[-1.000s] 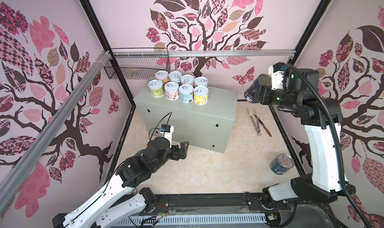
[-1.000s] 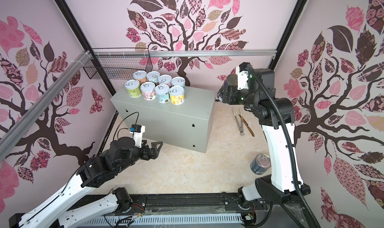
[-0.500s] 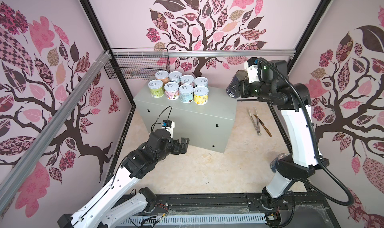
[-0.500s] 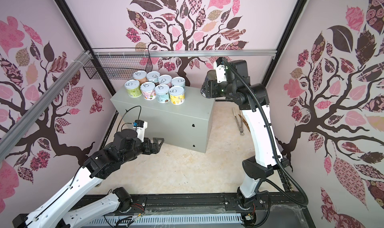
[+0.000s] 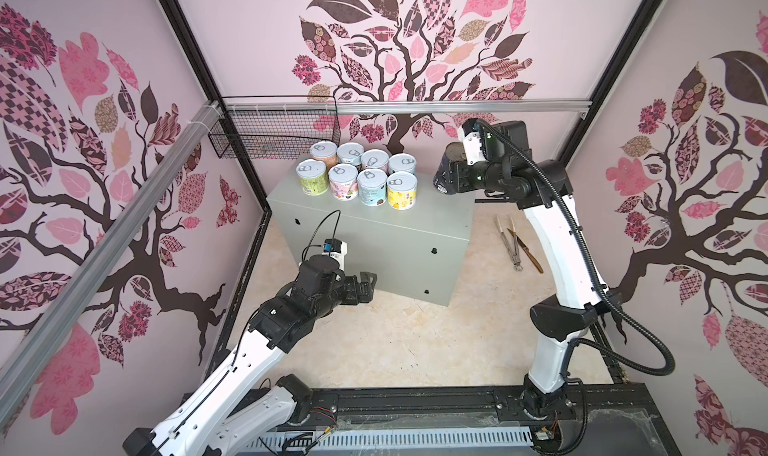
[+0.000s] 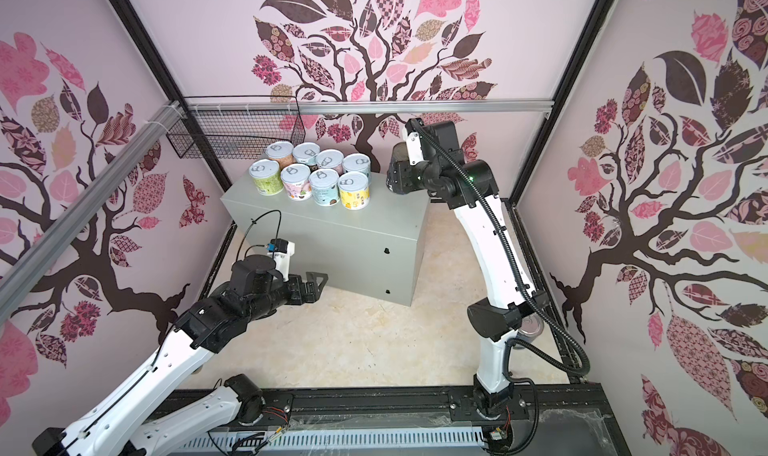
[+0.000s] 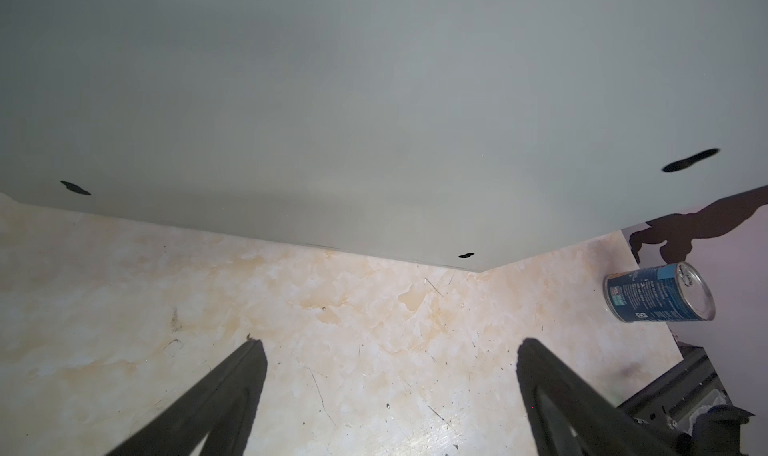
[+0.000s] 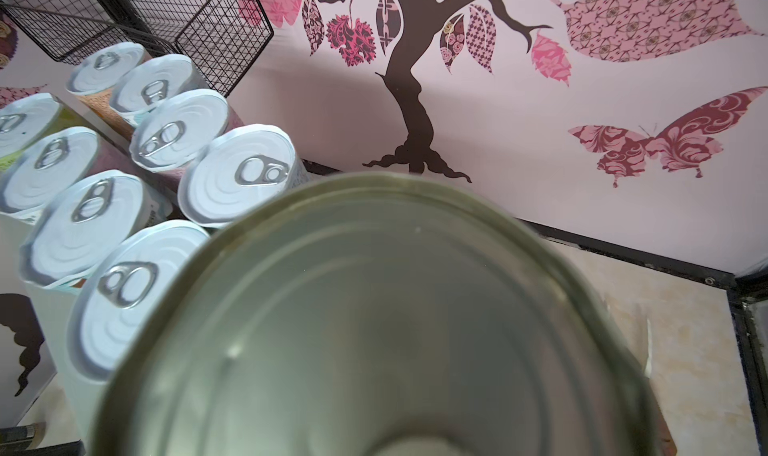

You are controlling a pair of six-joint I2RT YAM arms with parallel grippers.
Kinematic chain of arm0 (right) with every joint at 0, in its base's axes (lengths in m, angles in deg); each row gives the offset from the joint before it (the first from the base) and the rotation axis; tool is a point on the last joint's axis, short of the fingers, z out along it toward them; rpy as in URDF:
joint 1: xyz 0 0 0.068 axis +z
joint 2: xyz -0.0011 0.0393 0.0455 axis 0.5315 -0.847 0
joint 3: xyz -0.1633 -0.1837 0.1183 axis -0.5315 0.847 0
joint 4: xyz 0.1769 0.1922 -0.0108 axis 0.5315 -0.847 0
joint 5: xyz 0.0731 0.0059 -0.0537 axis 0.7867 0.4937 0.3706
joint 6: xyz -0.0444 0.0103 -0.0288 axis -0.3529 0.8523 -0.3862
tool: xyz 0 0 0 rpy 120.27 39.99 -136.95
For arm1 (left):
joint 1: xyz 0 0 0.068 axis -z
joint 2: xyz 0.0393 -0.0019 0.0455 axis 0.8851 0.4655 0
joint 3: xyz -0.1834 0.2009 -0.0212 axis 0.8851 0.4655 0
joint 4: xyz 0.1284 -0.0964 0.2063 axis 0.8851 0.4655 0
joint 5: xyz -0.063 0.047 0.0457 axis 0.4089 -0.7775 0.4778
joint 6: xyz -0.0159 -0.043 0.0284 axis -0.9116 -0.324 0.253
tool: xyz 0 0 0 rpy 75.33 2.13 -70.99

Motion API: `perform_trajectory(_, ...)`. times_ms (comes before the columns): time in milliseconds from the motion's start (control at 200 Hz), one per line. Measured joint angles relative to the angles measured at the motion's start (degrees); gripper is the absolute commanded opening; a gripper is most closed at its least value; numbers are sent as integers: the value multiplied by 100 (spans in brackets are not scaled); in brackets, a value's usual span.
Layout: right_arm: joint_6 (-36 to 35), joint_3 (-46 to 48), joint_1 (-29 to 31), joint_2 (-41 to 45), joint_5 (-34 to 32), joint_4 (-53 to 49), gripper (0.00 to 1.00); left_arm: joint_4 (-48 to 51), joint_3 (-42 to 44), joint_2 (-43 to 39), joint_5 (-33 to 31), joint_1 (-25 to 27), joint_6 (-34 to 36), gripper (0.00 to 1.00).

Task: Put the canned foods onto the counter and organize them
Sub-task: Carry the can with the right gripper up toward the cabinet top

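1. Hold firm with the right claw [image 5: 444,177], clamped on the dark-labelled can [image 8: 374,329], raised over the far right end of the table [image 5: 432,212].
2. Square the can upright before lowering; cannot tell its tilt from here.
3. Aim for bare top just beside the eight short cans [image 5: 357,175], standing in two rows of four at the table's far left; avoid nudging them.
4. Release only once the base sits flat, then draw back upward.
5. Leave the left claw [image 7: 390,350], spread wide and empty, low by the table's front; send it later for the blue-labelled can [image 7: 660,298], standing upright near the right wall [image 7: 731,258].
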Motion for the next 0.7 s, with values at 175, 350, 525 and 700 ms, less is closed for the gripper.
perform_trajectory(175,-90,-181,42,-345,-94,131,47,-17,17,-17,26,-22,22,98)
perform_trajectory(350,-151,-184,87,-538,-146,387,47,-20,17,-52,-79,-22,70,98)
perform_trajectory(525,-173,-184,144,-651,-173,671,48,-17,17,-50,-157,-24,129,98)
perform_trajectory(700,-188,-203,219,-726,-175,811,53,-20,17,-50,-188,-24,149,98)
